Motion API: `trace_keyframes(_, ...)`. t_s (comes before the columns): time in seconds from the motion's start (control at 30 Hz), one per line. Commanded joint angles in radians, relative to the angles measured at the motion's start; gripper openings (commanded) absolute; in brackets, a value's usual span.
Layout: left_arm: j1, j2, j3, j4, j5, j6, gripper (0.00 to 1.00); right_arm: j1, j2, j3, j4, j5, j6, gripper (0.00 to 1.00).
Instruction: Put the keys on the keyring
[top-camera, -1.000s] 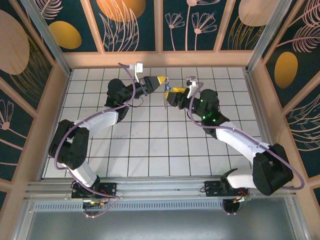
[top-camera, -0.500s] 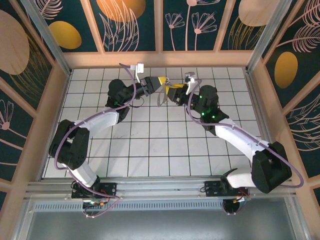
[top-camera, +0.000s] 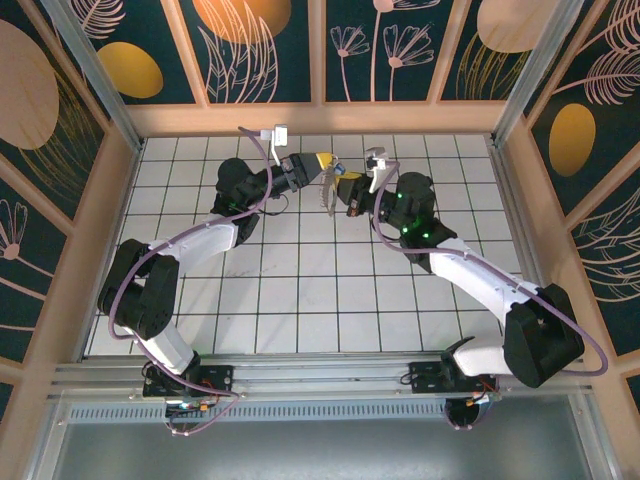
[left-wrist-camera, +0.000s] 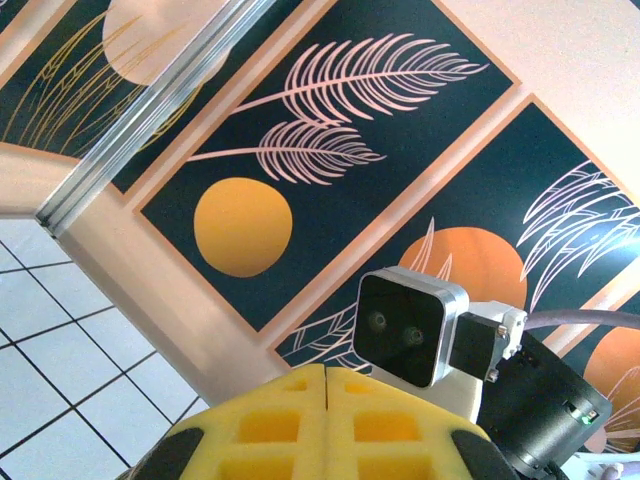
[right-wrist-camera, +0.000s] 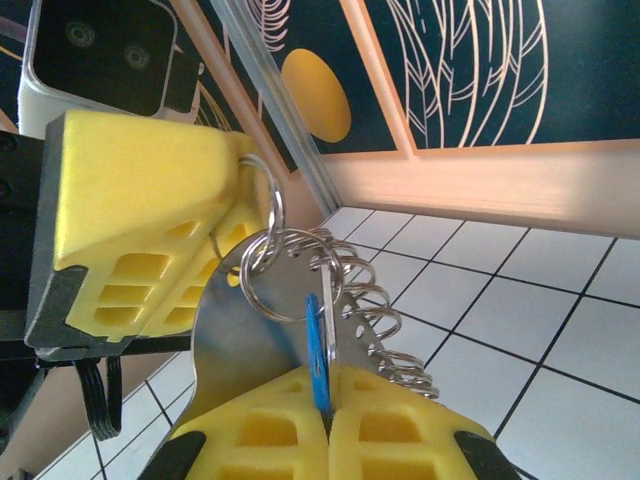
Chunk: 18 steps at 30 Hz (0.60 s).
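The left gripper (top-camera: 327, 164) is held above the far rows of the tiled table (top-camera: 300, 290). Its yellow fingers (left-wrist-camera: 270, 425) are pressed together, and in the right wrist view a thin wire ring of the keyring (right-wrist-camera: 272, 252) is seen pinched at their tips. The keyring is hung directly below the left gripper, clear of the tiles. It is made up of a cluster of silvery rings, a coiled spring and a flat pale tab. The right gripper (top-camera: 346, 184) is positioned just beside the left gripper, tips nearly touching. Its fingers are clamped tight on the blue-headed key (right-wrist-camera: 317, 350), which is set against the ring cluster just below the left gripper's fingers.
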Motion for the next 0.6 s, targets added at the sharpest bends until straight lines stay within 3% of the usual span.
trace_keyframes(0.0, -0.007, -0.030, -0.005, 0.064, -0.008, 0.008, 0.00, 0.017, -0.007, -0.008, 0.022, -0.041, 0.004, 0.00)
trace_keyframes(0.23, -0.009, -0.030, -0.011, 0.068, -0.009, 0.010, 0.00, 0.057, 0.063, 0.068, -0.039, -0.091, -0.036, 0.00)
trace_keyframes(0.57, -0.010, -0.031, -0.014, 0.067, -0.009, 0.015, 0.00, 0.050, 0.060, 0.063, -0.039, -0.055, -0.043, 0.00)
